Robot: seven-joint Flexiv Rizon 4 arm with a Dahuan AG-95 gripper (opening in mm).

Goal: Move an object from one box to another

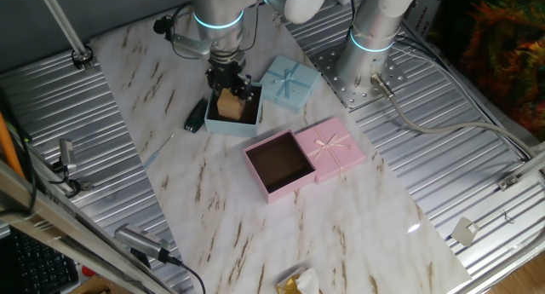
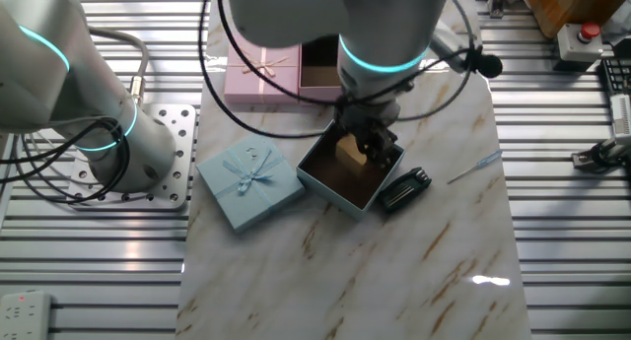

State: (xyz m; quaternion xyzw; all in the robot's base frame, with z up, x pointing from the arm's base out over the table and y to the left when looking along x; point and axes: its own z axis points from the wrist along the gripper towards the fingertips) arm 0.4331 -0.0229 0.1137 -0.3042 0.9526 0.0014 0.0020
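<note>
The block [image 1: 227,104] is up at the rim of the light-blue box [image 1: 232,123], with the gripper [image 1: 228,83] lowered over it, jaws around it; whether they are clamped I cannot tell. Grip squarely, lift straight up clear of the walls, then carry to the pink box [image 1: 260,176], near and right.

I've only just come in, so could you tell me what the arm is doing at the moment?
The gripper is just above the light-blue box, with its fingers around the small tan block; whether it has clamped yet is hard to tell. The block is up at that box's rim. The pink box lies open with nothing in it, beside its bowed pink lid. The blue lid lies next to the blue box.
</note>
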